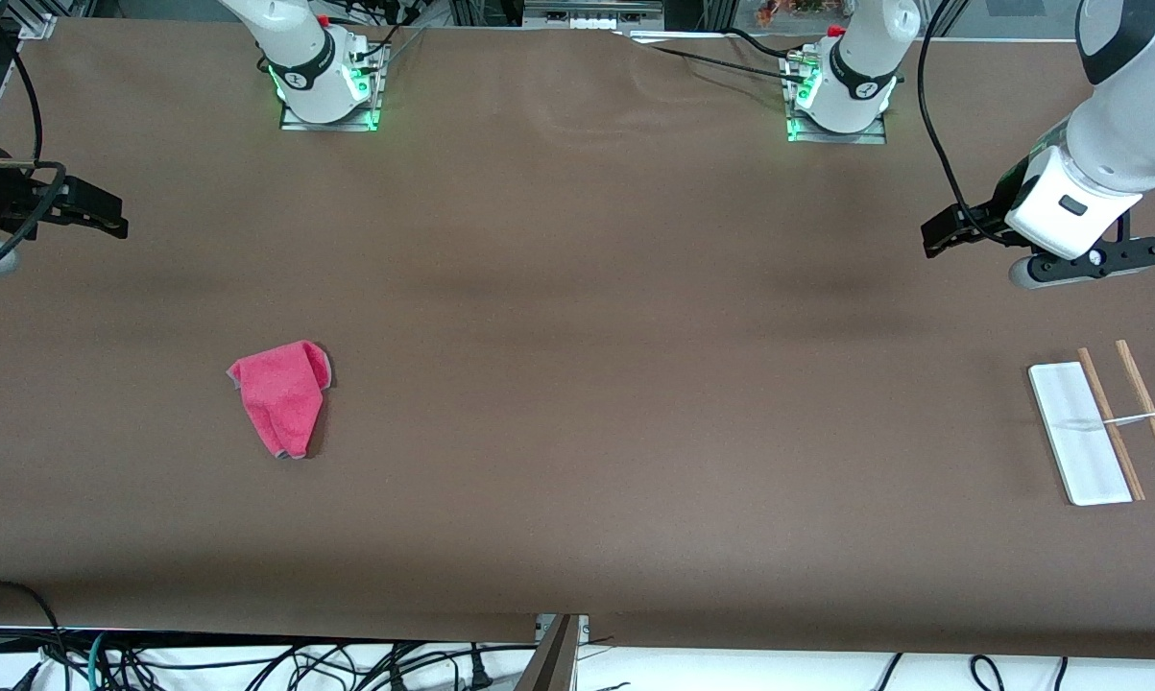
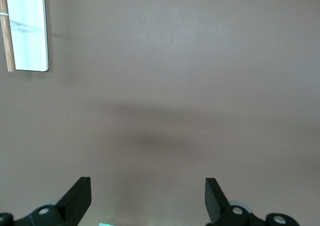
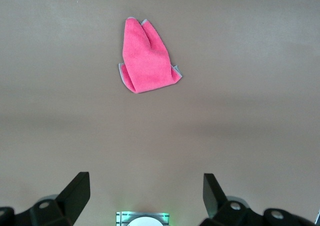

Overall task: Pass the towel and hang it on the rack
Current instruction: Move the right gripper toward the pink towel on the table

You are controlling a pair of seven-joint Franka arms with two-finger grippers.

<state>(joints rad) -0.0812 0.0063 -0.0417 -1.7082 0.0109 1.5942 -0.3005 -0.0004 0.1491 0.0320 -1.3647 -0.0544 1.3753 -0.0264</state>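
The towel (image 1: 284, 395) lies crumpled on the brown table toward the right arm's end, pink-red side up with thin grey edging; the right wrist view shows the towel (image 3: 146, 58) too. The rack (image 1: 1076, 432) stands at the left arm's end: white base, two wooden rods (image 1: 1110, 422), thin silver crossbar (image 1: 1129, 419). Its base (image 2: 27, 28) shows in the left wrist view. My right gripper (image 1: 116, 219) (image 3: 145, 182) hangs open over bare table, apart from the towel. My left gripper (image 1: 934, 238) (image 2: 147, 185) hangs open over bare table, apart from the rack. Neither holds anything.
Both arm bases (image 1: 327, 86) (image 1: 836, 96) stand along the table edge farthest from the front camera. Cables (image 1: 251, 662) hang below the table's nearest edge. A wide stretch of brown table (image 1: 635, 384) separates towel and rack.
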